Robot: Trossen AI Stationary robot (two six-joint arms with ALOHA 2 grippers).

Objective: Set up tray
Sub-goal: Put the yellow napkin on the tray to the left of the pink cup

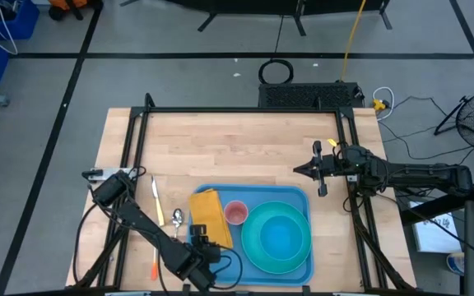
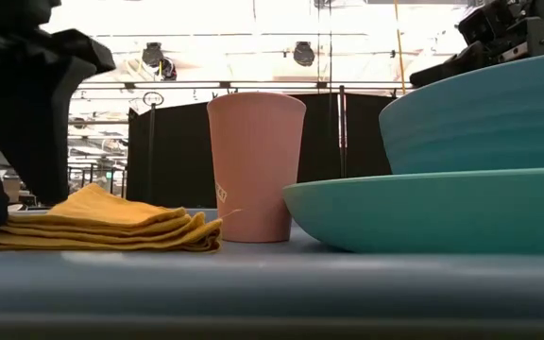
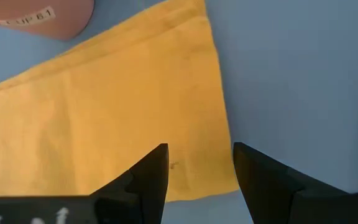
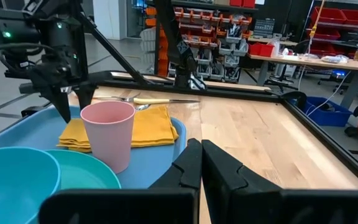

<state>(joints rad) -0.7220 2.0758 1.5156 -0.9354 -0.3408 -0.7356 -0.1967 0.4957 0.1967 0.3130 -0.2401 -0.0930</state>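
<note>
The light-blue tray (image 1: 253, 191) lies at the table's near edge. On it are a folded yellow napkin (image 1: 208, 215), a pink cup (image 1: 235, 214) standing upright, and a teal bowl (image 1: 282, 238) on a teal plate (image 2: 423, 212). My left gripper (image 3: 201, 149) is open and points steeply down over the napkin's near left corner. One finger (image 3: 154, 168) is over the cloth and the other (image 3: 253, 168) over bare tray (image 3: 291, 81). My right gripper (image 1: 297, 170) is shut and held level above the table beyond the tray's far right corner. My left gripper comes down close on the napkin's near end (image 2: 26, 231), fingers astride its near edge. I cannot tell whether the fingertips touch the cloth or the tray.
Cutlery lies on the wood left of the tray: a pale-handled knife (image 1: 156, 200), a spoon (image 1: 177, 219) and an orange-handled piece (image 1: 154, 265). A black frame (image 1: 245, 109) borders the table. Bare wood spreads beyond the tray's far rim.
</note>
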